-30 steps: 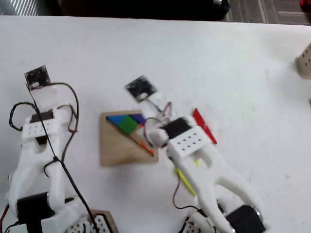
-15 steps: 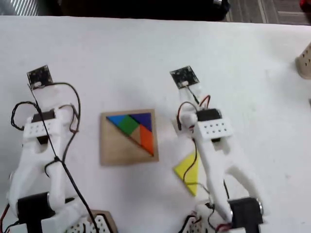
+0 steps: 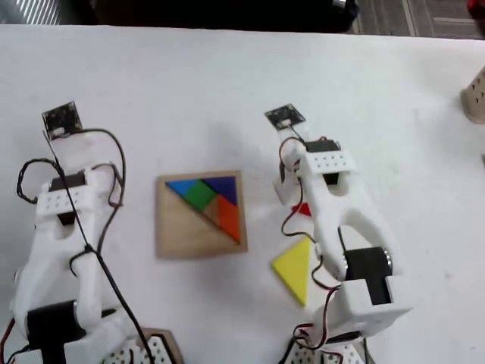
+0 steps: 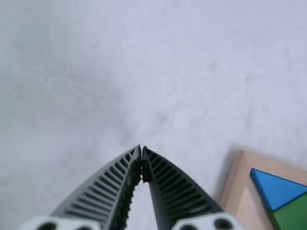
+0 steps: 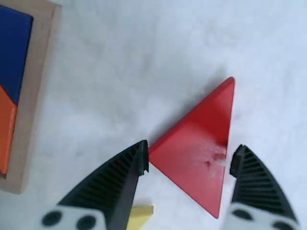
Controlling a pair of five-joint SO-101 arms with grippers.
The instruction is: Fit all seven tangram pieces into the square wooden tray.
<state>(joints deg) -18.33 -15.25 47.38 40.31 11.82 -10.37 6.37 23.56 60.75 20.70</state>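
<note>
The square wooden tray (image 3: 182, 231) lies mid-table and holds light blue, green, dark blue and orange pieces (image 3: 206, 196) in its upper right half. A red triangle (image 5: 199, 143) lies flat on the table to the right of the tray, mostly hidden under the right arm in the high view (image 3: 302, 209). My right gripper (image 5: 190, 156) is open, its fingers on either side of the red triangle. A yellow triangle (image 3: 295, 267) lies nearer the front. My left gripper (image 4: 141, 160) is shut and empty over bare table left of the tray (image 4: 240, 182).
The left arm (image 3: 61, 220) stands left of the tray, the right arm (image 3: 337, 227) right of it. A perforated tan object (image 3: 475, 95) sits at the far right edge. A brown block (image 3: 163, 345) lies at the front by the left arm's base.
The right arm swung away from over the tray to the right, uncovering the placed pieces, and then came down over the red triangle. The left arm stayed still.
</note>
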